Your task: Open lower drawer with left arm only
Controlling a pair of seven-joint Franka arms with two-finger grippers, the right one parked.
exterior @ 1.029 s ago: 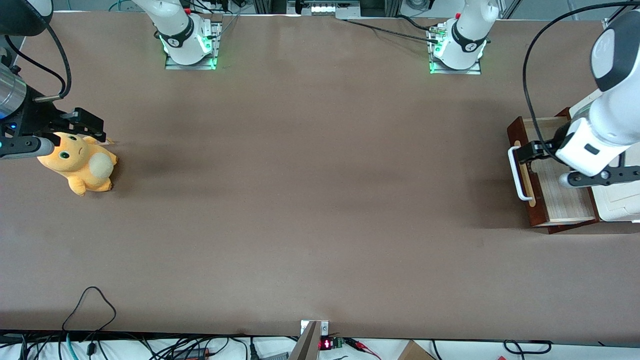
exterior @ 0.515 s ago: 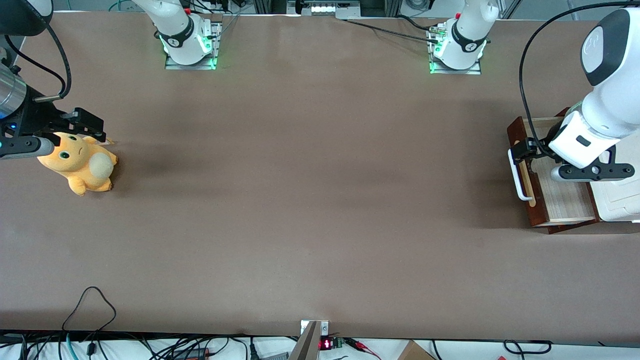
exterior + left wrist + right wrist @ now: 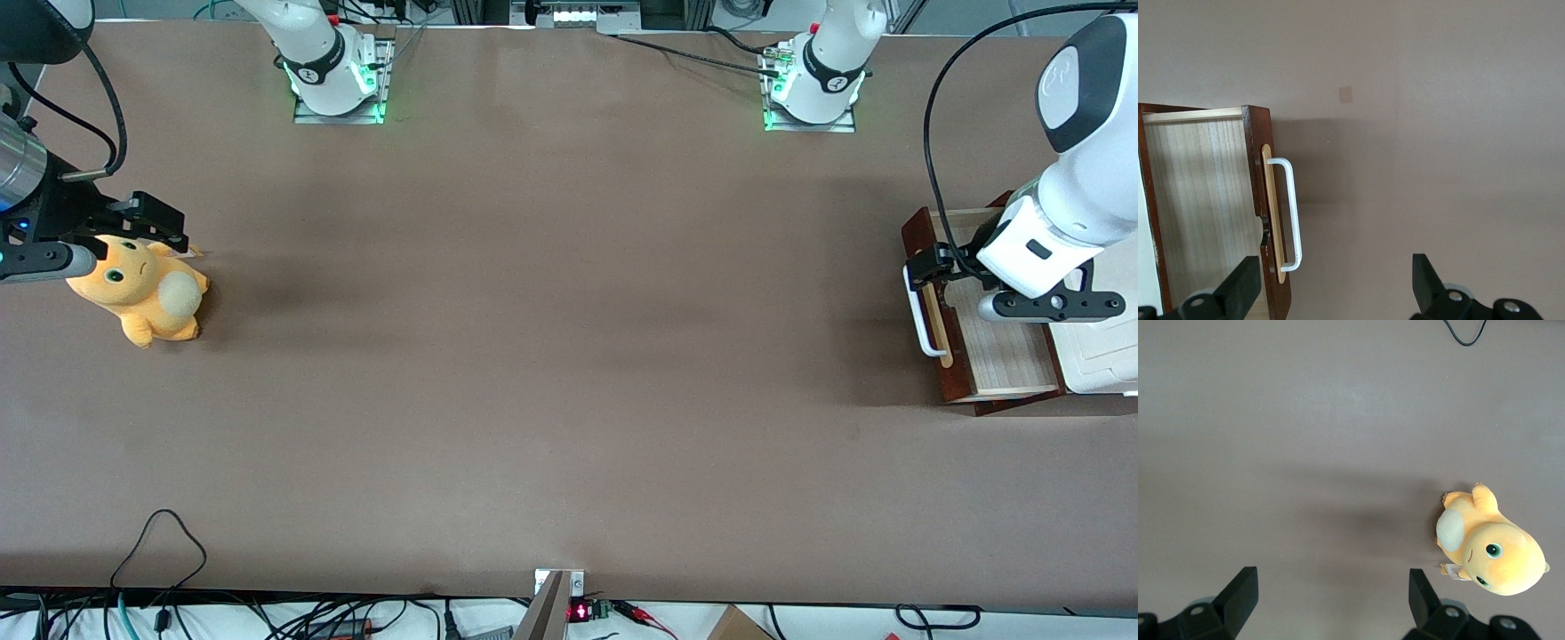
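The lower drawer stands pulled out at the working arm's end of the table, its light plywood inside showing. Its dark reddish-brown front carries a white bar handle on a pale wood strip. The left arm reaches over the drawer. Its gripper hovers above the handle's end that is farther from the front camera. In the left wrist view the gripper is open and empty. The handle and drawer front lie below it, between the two black fingers.
The white cabinet top lies beside the open drawer. An orange plush toy lies toward the parked arm's end of the table, also in the right wrist view. A black cable loop lies near the table's front edge.
The left arm has sunk very slightly but stayed almost in place. The gripper stays over the handle's end. The drawer has not moved.
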